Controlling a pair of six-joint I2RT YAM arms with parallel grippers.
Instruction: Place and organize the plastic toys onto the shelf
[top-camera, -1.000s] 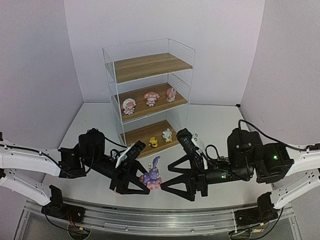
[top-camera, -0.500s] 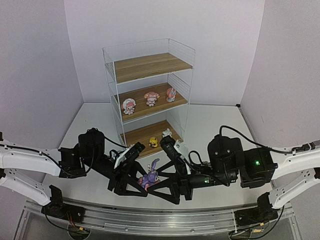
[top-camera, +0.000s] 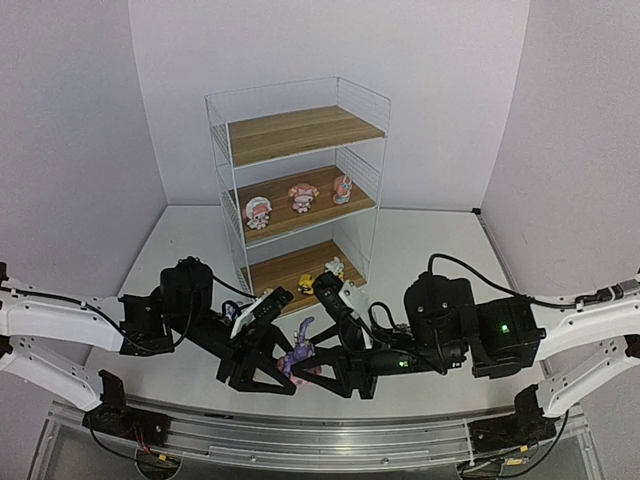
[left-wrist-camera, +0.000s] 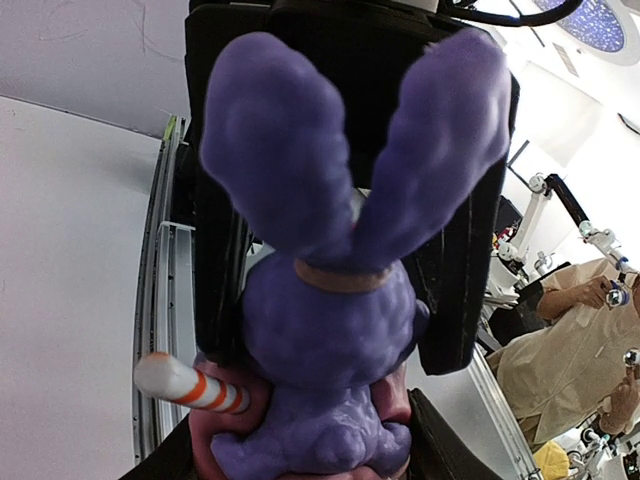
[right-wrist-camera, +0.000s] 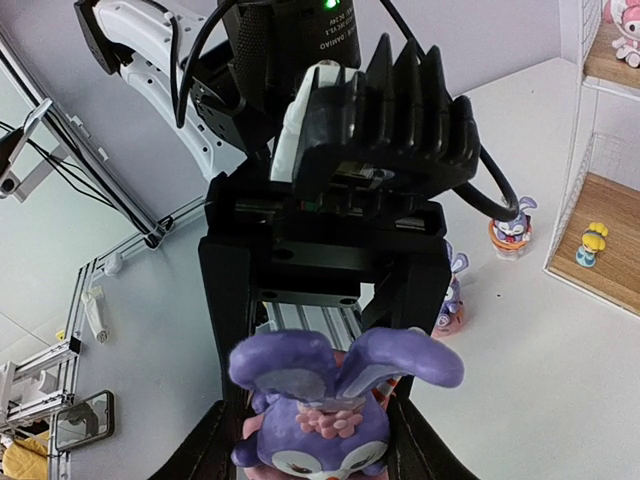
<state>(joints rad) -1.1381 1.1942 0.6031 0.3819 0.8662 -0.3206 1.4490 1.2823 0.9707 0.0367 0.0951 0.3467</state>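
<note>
A purple bunny (top-camera: 300, 346) with a pink base hangs above the table's near middle, between both grippers. My left gripper (top-camera: 281, 364) is shut on its pink base (left-wrist-camera: 225, 425). My right gripper (top-camera: 320, 364) faces it from the right, and its fingers (right-wrist-camera: 212, 440) press the bunny's body (right-wrist-camera: 315, 440) from both sides. The shelf (top-camera: 296, 134) stands at the back. Three pink-white toys (top-camera: 303, 197) are on its middle board. A yellow toy (top-camera: 306, 284) and a white toy (top-camera: 334, 267) are on its bottom board. The top board is bare.
Two more bunnies (right-wrist-camera: 512, 228) (right-wrist-camera: 450, 300) stand on the table between the left arm and the shelf's foot. The metal rail (top-camera: 300, 440) runs along the near edge. The left arm's black wrist (right-wrist-camera: 330, 150) is right behind the held bunny.
My right arm has swung left from about a hand's width away and now has its fingers round the bunny. My left gripper has kept hold of it and shifted slightly left.
</note>
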